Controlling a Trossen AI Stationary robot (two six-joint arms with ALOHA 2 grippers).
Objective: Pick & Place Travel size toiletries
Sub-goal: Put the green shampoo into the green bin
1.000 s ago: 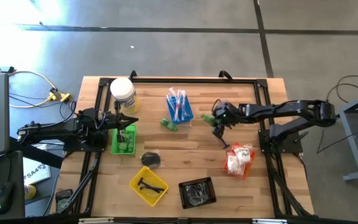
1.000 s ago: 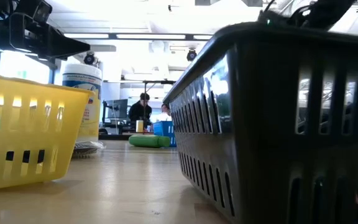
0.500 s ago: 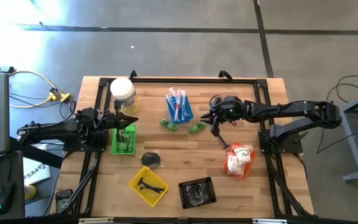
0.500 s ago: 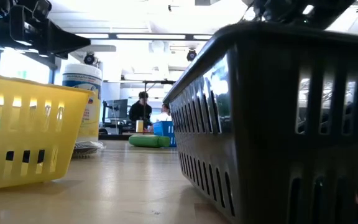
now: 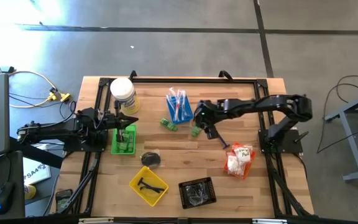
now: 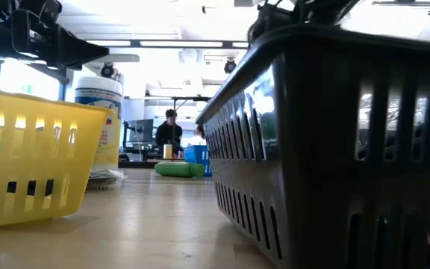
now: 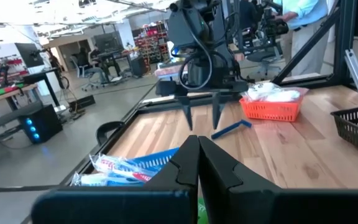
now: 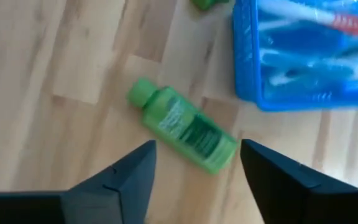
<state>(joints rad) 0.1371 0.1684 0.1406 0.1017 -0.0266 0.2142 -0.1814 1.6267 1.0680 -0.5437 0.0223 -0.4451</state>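
Lying on the bare wood just right of the blue tray [image 5: 179, 106], a small green bottle [image 8: 183, 132] rests on its side, cap pointing away from the tray. A second green bottle [image 5: 169, 124] lies near it to the left, below the tray. Toothbrushes [image 8: 303, 37] in clear wrappers fill the blue tray. The right gripper [image 5: 202, 125] hovers directly over the first bottle with its fingers [image 8: 118, 183] spread wide, one on each side of the bottle, touching nothing. A second ago this gripper was farther right, over open table, and the arm has since reached left toward the tray. A loose blue razor [image 5: 221, 141] lies to the right, near the orange tray [image 5: 239, 160] of white sachets. The left gripper [image 5: 131, 120] sits at the table's left with its fingers pressed together, above the green tray [image 5: 123, 139] and near the white tub [image 5: 122, 92]; it has not moved. Nearer the front edge stand a yellow tray [image 5: 148, 185] and a black basket [image 5: 196, 191].
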